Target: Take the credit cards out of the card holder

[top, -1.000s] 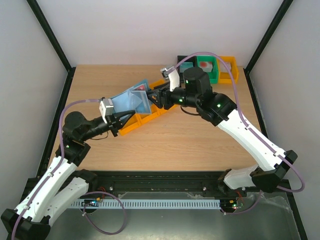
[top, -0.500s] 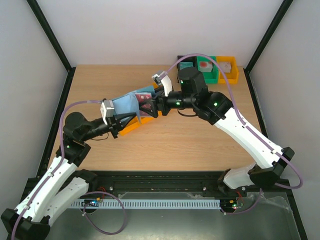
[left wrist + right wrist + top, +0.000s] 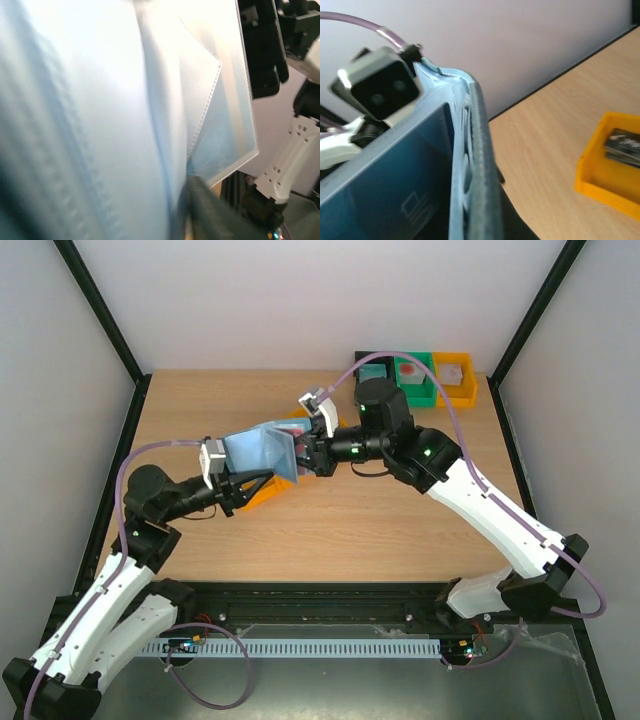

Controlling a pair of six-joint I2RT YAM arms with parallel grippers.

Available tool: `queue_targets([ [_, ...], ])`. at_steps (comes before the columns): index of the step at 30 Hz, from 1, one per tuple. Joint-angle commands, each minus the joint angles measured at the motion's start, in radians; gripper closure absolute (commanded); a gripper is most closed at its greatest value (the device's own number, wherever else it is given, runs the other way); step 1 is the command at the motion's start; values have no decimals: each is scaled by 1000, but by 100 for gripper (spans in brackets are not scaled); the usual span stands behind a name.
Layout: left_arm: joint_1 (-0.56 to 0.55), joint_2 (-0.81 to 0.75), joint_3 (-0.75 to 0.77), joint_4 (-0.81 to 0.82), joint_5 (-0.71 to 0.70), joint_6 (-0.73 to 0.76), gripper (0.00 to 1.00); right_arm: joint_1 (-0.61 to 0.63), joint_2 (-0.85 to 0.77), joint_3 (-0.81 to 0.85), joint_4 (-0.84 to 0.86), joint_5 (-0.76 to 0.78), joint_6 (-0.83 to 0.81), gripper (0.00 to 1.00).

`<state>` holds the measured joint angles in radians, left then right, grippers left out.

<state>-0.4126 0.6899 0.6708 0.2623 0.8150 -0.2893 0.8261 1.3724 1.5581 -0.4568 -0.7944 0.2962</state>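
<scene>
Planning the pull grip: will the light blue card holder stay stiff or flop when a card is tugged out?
Probably floppy: the card holder bends in a V between the two end effectors, so a tug may fold it further. Its stitched pockets look like soft plastic, likely dragging slightly on the blue card. It looks thin, so probably light.

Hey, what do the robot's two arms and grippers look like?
Left arm and right arm: white shells, black joints, a lilac cable along each. Left gripper and right gripper are black, each with a pale camera box behind.
</scene>
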Motion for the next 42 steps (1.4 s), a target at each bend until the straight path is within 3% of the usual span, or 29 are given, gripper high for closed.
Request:
queue_targets([
  [1,16,-18,-1,20,-152,-18,41,5,17,41,-49,140,15,98],
  [4,41,-23,-7,8,-275,-39,29,4,44,101,-168,345,19,98],
  [9,64,-8,-7,-60,-553,-61,31,15,187,291,-451,500,6,98],
  [11,80,3,-5,-82,-603,-56,35,25,230,344,-517,556,8,98],
  [16,78,-14,-27,-39,-352,-4,33,40,295,425,-591,621,25,98],
  [18,68,-18,-33,-40,-324,-4,29,46,307,432,-584,601,22,98],
  [25,93,-13,-52,-62,-386,-69,27,53,234,383,-450,395,-46,99],
  [28,110,-18,-65,-13,-304,-112,23,52,173,336,-384,307,-85,98],
  [34,126,-17,-70,15,-160,-166,14,52,74,241,-259,-21,-172,94],
  [39,129,-21,-58,142,53,-198,11,53,21,183,-225,-48,-195,95],
  [42,130,-29,-34,139,115,-172,12,52,13,184,-244,-53,-219,96],
])
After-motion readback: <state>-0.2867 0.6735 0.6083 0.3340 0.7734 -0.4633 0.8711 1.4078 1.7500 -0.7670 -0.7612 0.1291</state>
